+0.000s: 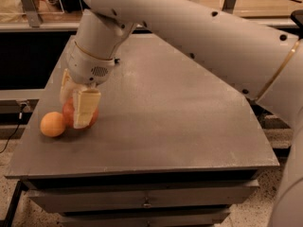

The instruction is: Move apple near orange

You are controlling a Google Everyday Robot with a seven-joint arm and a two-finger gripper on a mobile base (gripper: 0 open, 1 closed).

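Drawers [142, 200] at the table's front are shut, their contents hidden; no open container shows. Next back, the orange [52, 124] sits near the left edge of the table [180, 126], and the apple [68, 112] rests just beside it, apparently touching, clasped by the gripper [75, 109]. A sideways nudge on release could likely roll the orange off that edge.

A: What surrounds the work?
B: A grey desk [189, 126] with drawers [142, 193] under its front edge. The end effector [75, 112] sits low at its nine o'clock.
A: Below?
B: Speckled floor [267, 202], and a black cable [10, 137] at eight o'clock.
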